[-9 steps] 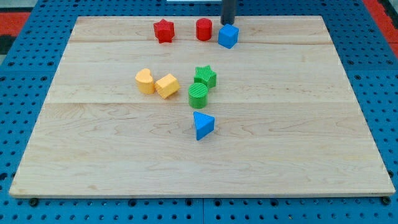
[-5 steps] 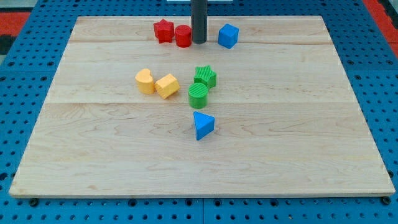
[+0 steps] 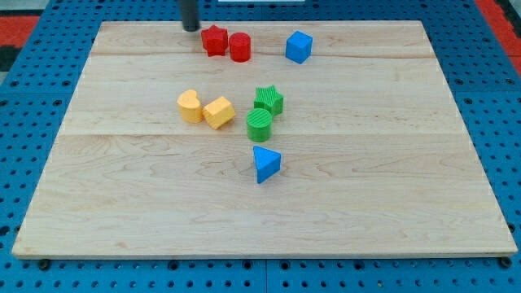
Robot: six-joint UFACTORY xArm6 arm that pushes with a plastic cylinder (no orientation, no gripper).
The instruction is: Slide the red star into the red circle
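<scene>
The red star (image 3: 214, 40) lies near the top edge of the wooden board (image 3: 260, 212). The red circle (image 3: 239, 47) sits right beside it, on its right, touching or almost touching. My tip (image 3: 190, 28) is at the top of the view, just left of and above the red star, with a small gap between them.
A blue cube (image 3: 299, 46) lies right of the red circle. A green star (image 3: 269, 100) and a green circle (image 3: 260, 124) sit mid-board, with a blue triangle (image 3: 265, 163) below them. A yellow heart (image 3: 190, 106) and a yellow hexagon (image 3: 218, 112) lie to the left.
My tip moved from beside the blue cube leftward, pushing the red circle left up to the red star, then went on past to the star's upper left.
</scene>
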